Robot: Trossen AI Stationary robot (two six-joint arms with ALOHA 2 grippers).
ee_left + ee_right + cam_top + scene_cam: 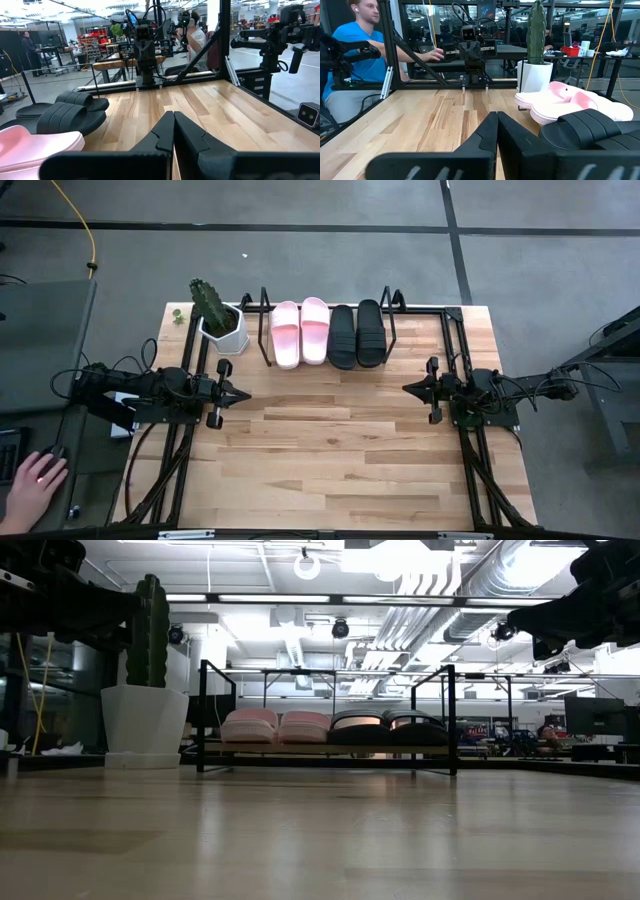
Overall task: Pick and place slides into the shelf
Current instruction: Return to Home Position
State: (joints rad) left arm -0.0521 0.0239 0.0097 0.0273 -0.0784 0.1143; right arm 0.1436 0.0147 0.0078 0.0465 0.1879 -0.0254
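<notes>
Left hand (246,393), right hand (406,388) clenched empty, shelf (452,710) holding pink slides (287,332), black slides (343,336)

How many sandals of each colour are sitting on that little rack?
Pink slides: 2
Black slides: 2
Total: 4, all side by side on the shelf.

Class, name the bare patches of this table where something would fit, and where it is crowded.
Free: the table between the left gripper and right gripper, and forward to the near edge. Crowded: the back, where slides fill the shelf beside the plant pot.
</notes>
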